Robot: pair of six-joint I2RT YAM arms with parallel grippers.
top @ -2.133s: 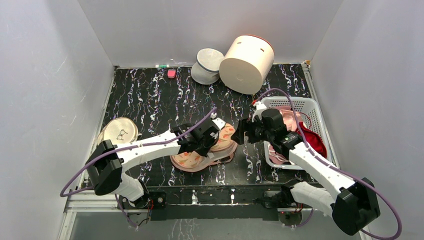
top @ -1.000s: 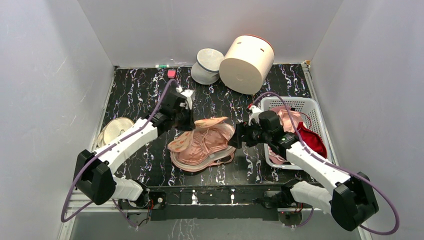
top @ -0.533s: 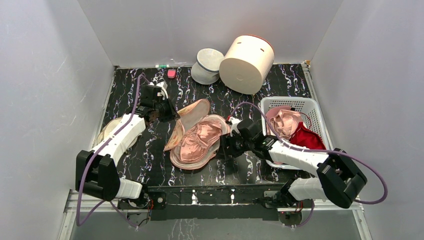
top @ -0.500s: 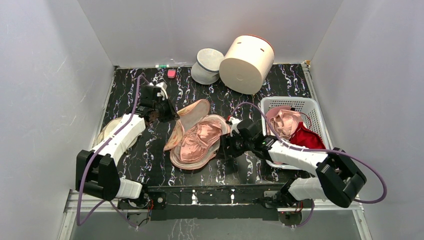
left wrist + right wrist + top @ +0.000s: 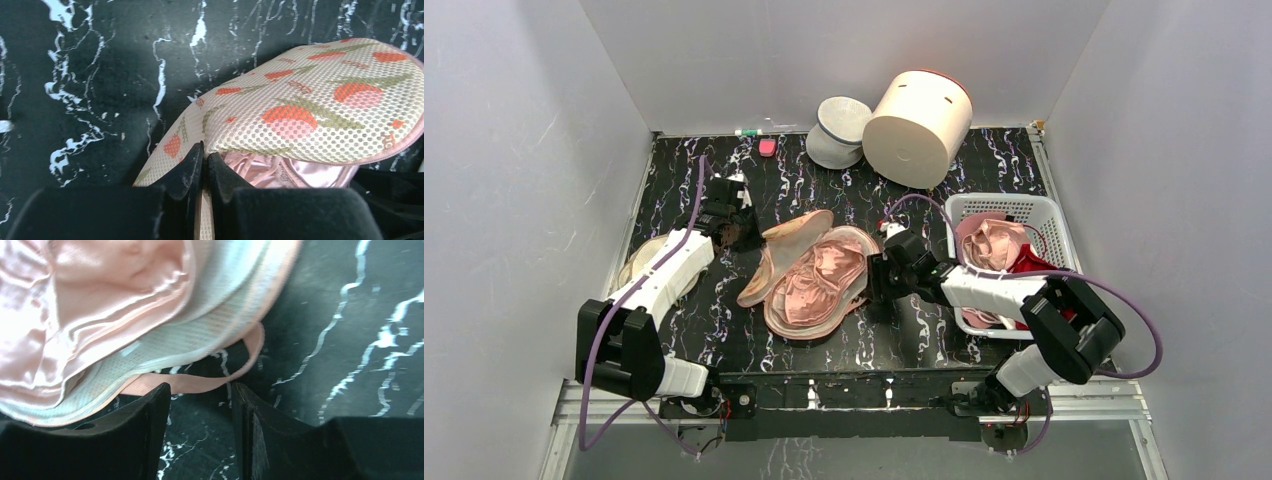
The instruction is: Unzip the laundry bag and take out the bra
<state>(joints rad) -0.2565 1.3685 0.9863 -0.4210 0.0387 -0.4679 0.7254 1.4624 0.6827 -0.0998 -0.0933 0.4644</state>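
Between clenched fingers of the left claw (image 5: 204, 150): one flat peach-orange printed laundry bag (image 5: 310, 115) with mesh lining, flap edge pinched and lifted. Beneath that flap, just beyond the claw: one shiny salmon-pink satin bra (image 5: 270, 171), mostly uncovered. At the right claw (image 5: 200, 390): fingers parted, astride one thin pink strap loop (image 5: 175, 384), owner unclear.

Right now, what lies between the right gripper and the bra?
The laundry bag's pale layered rim and a thin pink strap; the right wrist view shows it.
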